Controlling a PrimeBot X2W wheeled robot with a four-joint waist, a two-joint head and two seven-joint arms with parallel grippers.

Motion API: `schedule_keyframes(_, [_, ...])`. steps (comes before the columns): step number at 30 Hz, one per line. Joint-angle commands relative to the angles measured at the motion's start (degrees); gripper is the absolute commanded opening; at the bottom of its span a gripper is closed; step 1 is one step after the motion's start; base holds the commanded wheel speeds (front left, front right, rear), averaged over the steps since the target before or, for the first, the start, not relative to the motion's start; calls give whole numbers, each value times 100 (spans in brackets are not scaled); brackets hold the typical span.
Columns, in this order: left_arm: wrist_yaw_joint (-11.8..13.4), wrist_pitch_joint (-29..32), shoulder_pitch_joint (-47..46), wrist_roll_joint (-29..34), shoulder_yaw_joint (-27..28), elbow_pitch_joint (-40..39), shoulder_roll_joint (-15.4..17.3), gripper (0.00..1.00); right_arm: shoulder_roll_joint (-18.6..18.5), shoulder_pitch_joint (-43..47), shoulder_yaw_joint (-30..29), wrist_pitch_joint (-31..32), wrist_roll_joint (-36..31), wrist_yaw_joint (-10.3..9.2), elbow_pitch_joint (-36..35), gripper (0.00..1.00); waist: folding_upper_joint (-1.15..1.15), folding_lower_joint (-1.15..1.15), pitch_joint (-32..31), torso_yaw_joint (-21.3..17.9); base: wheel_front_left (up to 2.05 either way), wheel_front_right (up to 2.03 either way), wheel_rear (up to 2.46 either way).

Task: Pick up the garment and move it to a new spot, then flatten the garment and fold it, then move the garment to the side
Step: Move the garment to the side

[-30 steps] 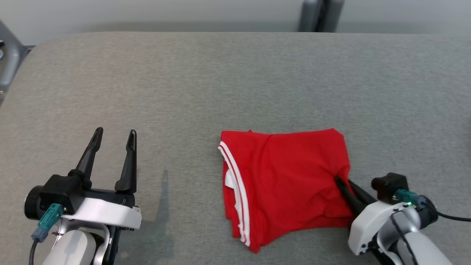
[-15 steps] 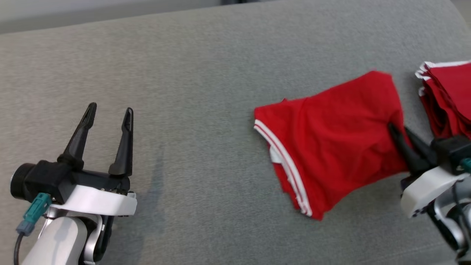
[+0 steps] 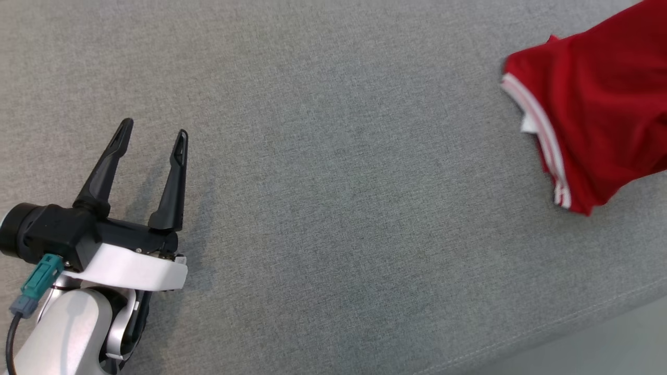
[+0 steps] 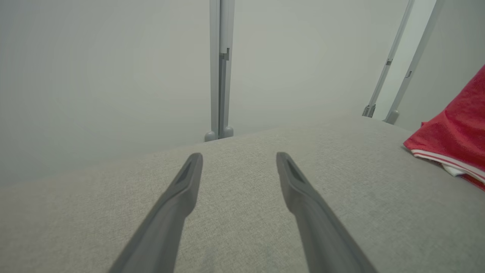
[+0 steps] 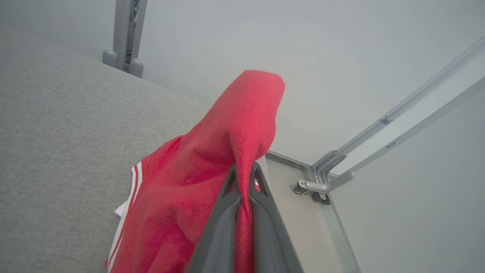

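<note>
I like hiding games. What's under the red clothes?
The grey table lies under the red clothes, which the right gripper pinches. Anything beneath the fabric is covered.

One red garment (image 3: 599, 104), one grey padded surface (image 3: 333, 208), two pairs of dark fingers (image 3: 109, 161).

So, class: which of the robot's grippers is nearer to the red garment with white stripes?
Right. The right gripper is clamped on the red garment; the open left gripper sits well apart over grey fabric.
</note>
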Motion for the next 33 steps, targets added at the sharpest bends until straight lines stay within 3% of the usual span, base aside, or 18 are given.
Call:
schedule_keyframes(1, [-20,34,-118,25,11,-46,70,100,-144,-153,-138,-89,66,-4,165,0,0,0,120,-20,0,0,0])
schedule_keyframes(8, [-21,147,-223,81,22,-184,205,100,-440,-659,-390,-512,173,-4,1371,0,0,0,412,36,0,0,0])
schedule_keyframes(11, [-24,201,-268,86,36,-232,265,100,-339,-965,-359,-668,63,-4,2021,0,0,0,525,44,0,0,0])
schedule_keyframes(12, [-24,217,-287,85,37,-251,278,100,-276,-1061,-372,-699,11,-4,2223,11,0,0,555,46,0,0,0])
schedule_keyframes(13, [-23,226,-302,86,37,-264,292,100,-232,-1140,-418,-723,-90,-4,2438,32,0,0,579,49,0,0,0])
schedule_keyframes(14, [-24,248,-320,91,28,-279,301,100,-200,-1222,-531,-683,-166,-5,2712,40,0,0,603,59,0,0,0])
schedule_keyframes(15, [-24,248,-320,91,28,-279,301,100,-200,-1222,-531,-683,-166,-5,2712,40,0,0,603,59,0,0,0])
schedule_keyframes(16, [-34,262,-337,104,6,-282,304,100,-169,-1314,-587,-747,-234,-5,2919,100,0,0,621,80,0,0,0])
schedule_keyframes(23, [-30,263,-431,87,-17,-212,300,100,217,-1609,-767,-1370,-386,-4,3835,100,0,0,631,160,0,0,0])
schedule_keyframes(25, [15,214,-329,49,3,-144,273,100,484,-1602,-829,-1644,-377,-4,3914,100,0,0,521,171,0,0,0])
schedule_keyframes(28, [50,171,-253,17,12,-105,232,100,625,-1561,-887,-1826,-350,-4,3797,100,0,0,411,181,0,0,0])
schedule_keyframes(33, [191,-9,17,-145,112,44,98,100,1281,-1198,-1013,-2034,-415,-3,3030,100,0,0,-72,262,0,0,0])
